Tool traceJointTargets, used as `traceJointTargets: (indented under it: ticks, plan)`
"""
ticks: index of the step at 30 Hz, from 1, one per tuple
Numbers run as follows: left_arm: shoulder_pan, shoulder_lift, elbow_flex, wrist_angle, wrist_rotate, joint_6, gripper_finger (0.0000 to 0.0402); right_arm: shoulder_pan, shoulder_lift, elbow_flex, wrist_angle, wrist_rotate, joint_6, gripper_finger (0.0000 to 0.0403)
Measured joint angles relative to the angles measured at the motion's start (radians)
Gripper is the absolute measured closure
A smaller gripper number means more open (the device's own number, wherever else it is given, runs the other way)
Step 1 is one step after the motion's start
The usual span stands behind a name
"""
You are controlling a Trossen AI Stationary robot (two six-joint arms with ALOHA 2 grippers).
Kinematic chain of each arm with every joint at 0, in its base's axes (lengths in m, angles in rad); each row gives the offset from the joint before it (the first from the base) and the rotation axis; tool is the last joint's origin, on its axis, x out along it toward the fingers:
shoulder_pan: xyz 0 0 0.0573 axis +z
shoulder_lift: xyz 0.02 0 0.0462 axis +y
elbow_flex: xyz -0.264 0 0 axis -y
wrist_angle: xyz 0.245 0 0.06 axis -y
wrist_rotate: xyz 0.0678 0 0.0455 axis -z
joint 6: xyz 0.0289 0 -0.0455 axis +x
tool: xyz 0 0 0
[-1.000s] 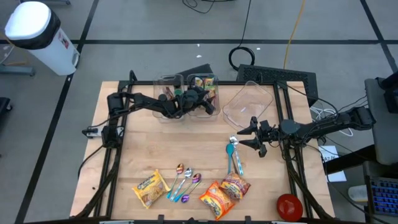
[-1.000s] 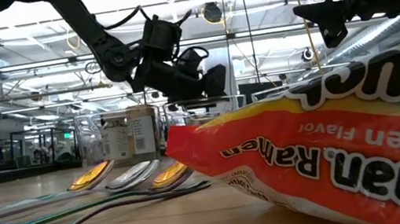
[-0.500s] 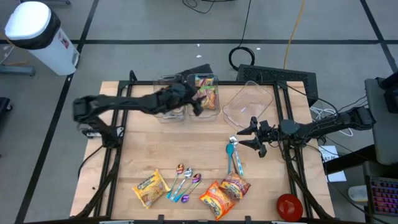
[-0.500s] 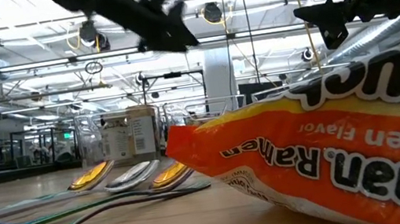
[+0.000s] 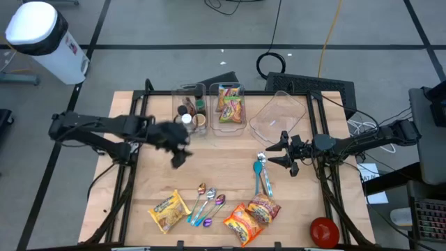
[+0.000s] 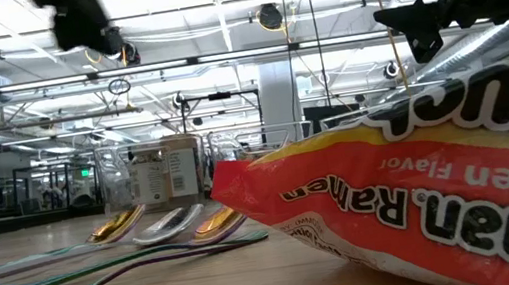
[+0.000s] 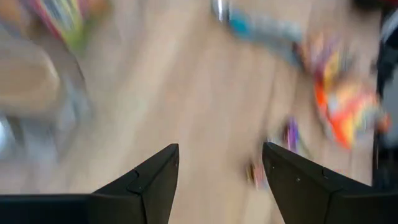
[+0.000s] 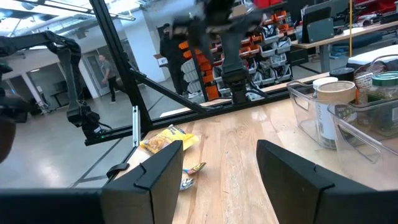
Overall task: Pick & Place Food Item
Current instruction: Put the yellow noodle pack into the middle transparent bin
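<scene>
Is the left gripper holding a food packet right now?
No. In the left wrist view the left gripper stands open with nothing between its fingers, only bare table showing beyond them.

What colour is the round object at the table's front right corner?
Red; the round object shows best in the high view.

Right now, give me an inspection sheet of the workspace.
Surface: wooden table.
Job's things: ramen packets and yellow packet at near edge; two packets in bin.
Clutter: spoons, teal utensil, jars bin, empty clear bin, red ball.
Grippers: left gripper open, empty, above table; right gripper open, empty, near teal utensil.
Cables: coil behind table.
Surroundings: white bin on floor.
</scene>
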Motion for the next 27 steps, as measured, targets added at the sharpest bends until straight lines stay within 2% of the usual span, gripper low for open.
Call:
traceJointTargets:
  ticks: [3,11,20,27]
  plan:
    - [-0.127,0.009,0.000,-0.094,-0.022,-0.106,0.0162,0.000,0.000,0.000,0.003,0.000,0.000,0.0206]
    - [-0.380,0.123,-0.001,-0.099,-0.036,-0.267,0.0163,0.000,0.000,0.000,0.003,0.000,0.000,0.0206]
    - [-0.492,0.260,-0.001,-0.048,-0.035,-0.493,0.0163,0.000,0.000,0.000,0.004,0.000,0.010,0.0206]
    - [-0.518,0.326,-0.022,-0.055,-0.045,-0.505,0.0163,0.000,0.000,0.000,0.004,0.000,0.010,0.0206]
